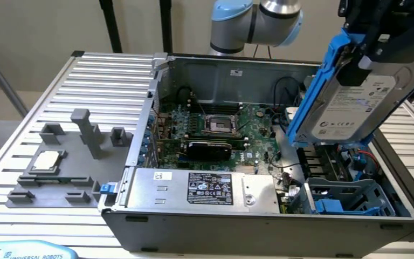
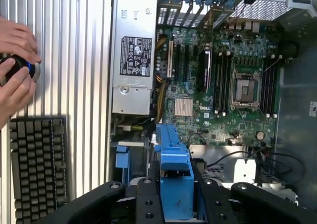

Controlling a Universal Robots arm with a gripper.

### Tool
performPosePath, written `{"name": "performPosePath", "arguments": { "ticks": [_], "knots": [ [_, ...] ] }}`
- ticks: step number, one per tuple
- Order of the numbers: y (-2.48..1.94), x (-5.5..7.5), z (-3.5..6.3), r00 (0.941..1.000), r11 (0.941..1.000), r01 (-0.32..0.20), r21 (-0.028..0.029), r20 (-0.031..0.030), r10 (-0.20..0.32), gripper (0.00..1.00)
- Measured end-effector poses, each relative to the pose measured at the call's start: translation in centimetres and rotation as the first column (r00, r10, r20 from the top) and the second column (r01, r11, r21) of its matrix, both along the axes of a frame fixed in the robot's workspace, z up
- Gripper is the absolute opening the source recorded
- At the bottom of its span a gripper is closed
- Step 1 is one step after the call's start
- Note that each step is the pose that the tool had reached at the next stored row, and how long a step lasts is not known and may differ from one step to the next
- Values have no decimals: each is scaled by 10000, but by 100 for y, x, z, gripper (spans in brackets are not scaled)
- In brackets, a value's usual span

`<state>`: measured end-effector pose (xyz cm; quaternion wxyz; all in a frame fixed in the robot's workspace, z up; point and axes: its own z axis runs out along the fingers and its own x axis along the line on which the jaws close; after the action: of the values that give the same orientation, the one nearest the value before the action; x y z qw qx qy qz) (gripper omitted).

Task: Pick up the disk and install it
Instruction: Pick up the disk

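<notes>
The gripper [image 1: 371, 56] clamps the disk [image 1: 354, 102], which hangs tilted beneath it.

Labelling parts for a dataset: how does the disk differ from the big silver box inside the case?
The disk hangs tilted above the case, held by the gripper; the silver box lies flat inside it. The disk has a white label and blue rails; the silver box has a black label and no rails. Both are silver metal.
</notes>
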<state>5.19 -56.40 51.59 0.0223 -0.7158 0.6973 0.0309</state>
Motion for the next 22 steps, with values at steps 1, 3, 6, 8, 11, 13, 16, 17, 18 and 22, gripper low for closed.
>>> {"name": "performPosePath", "arguments": {
  "ticks": [1,3,6,8,11,13,16,17,18,22],
  "knots": [
    [-34,24,-9,10000,10000,0,0,0,0,33],
    [-97,71,-27,10000,10000,0,0,0,0,33],
    [-195,139,-58,10000,10000,1,1,0,-1,33],
    [-286,204,-91,10000,10000,0,1,0,0,33],
    [-367,274,-128,10000,10000,0,0,0,0,33],
    [-388,322,-165,10000,10000,0,3,0,0,33],
    [-391,387,-217,10000,10000,1,-1,0,-1,33],
    [-391,403,-234,10000,10000,0,-2,0,0,33],
    [-391,414,-253,10000,10000,0,-1,0,0,33],
    [-392,437,-327,10000,10000,5,1,0,-5,33]
  ]
}}
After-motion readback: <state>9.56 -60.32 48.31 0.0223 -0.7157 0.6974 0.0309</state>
